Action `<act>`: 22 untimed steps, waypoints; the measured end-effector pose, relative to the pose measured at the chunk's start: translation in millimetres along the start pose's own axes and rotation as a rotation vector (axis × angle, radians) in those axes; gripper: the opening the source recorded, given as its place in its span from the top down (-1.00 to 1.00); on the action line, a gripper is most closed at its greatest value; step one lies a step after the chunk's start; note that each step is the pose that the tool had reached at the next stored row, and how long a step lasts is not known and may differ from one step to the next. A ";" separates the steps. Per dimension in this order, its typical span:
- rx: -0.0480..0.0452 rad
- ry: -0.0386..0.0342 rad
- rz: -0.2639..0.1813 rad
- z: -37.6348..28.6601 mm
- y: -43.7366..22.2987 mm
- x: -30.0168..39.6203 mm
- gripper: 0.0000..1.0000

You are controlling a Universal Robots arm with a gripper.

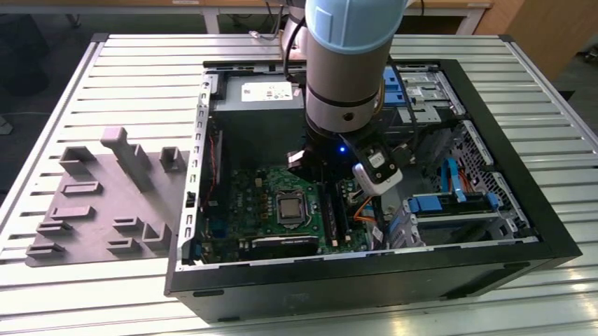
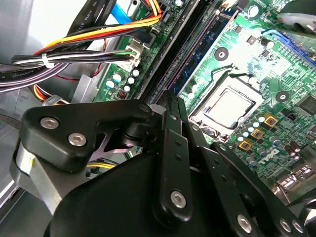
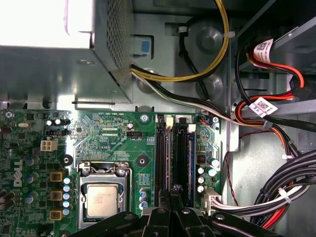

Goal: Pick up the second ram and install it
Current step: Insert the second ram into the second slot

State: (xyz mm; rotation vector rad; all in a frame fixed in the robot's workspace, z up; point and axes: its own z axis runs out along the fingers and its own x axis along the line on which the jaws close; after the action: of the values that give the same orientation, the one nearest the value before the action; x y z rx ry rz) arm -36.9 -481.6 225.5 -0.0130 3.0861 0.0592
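Fingers pinched together with nothing visibly held, the end effector bears down over the second ram, standing in its slot at the CPU socket's three o'clock; seating wants straight, even pressure.

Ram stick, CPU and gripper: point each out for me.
ram (image 3: 190, 163): first wrist view, blue edge of the stick standing in its slot.
CPU (image 3: 102, 200): first wrist view, middle of the metal lid.
gripper (image 2: 170, 98): second wrist view, fingertips above the slots.

A grey holder tray is lying on my slatted table, just beside the open computer case I am facing.
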 end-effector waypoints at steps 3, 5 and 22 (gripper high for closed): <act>0.0001 0.0001 0.000 0.2 0.0 0.0 0.77; 0.0000 0.0000 0.000 0.3 0.0 0.0 0.77; -0.0005 -0.0004 0.000 -0.5 0.2 -0.1 0.77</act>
State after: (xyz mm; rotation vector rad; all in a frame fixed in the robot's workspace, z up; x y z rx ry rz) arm -36.8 -481.4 226.0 -0.0131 3.0857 0.0599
